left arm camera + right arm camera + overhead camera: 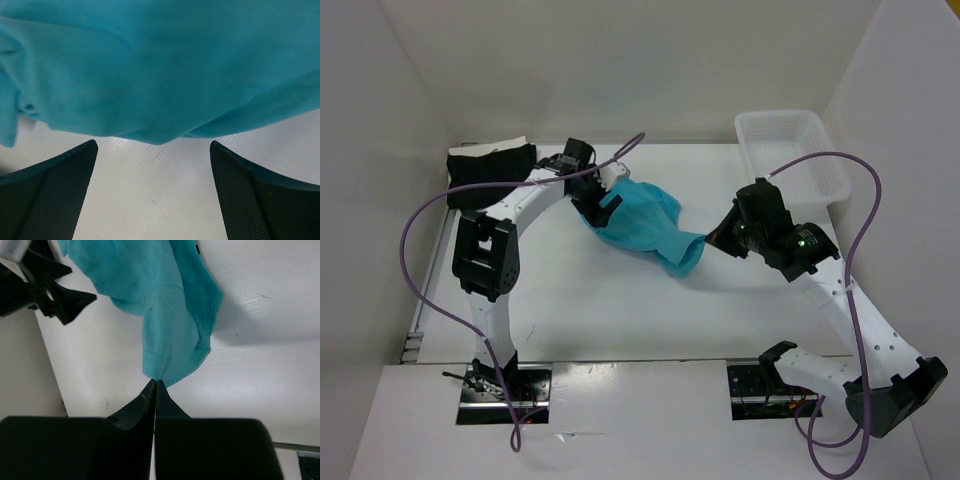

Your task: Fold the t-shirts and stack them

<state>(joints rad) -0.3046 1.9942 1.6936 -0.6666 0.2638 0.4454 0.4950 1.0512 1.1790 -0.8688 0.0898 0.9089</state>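
- At the far left corner of the worktop (620, 310), a black t-shirt (485, 180) is lying in a compact pile. A cream-white t-shirt (506, 146) is showing at its far edge and touching it. Which of the two is lying on top cannot be told.
- The left end effector (605, 205) is standing at the left edge of the turquoise t-shirt (640, 225). Its fingers (55, 195) are spread wide apart and are gripping nothing. In the left wrist view, bare worktop is showing between them, and the edge of the turquoise cloth is lying just beyond the fingertips.
- The turquoise t-shirt is lying crumpled near the middle of the worktop, between the two end effectors and apart from the black pile. Its right end is narrowing toward the right end effector (715, 238).
- The right end effector is pressing its fingers together and is clamping the narrow right end of the turquoise t-shirt. In the right wrist view, a stitched hem is meeting the fingertips, and the rest of the cloth is spreading away from them.
- At the far right corner, a white plastic lattice basket (750, 140) is standing beyond the right arm, apart from the turquoise t-shirt.
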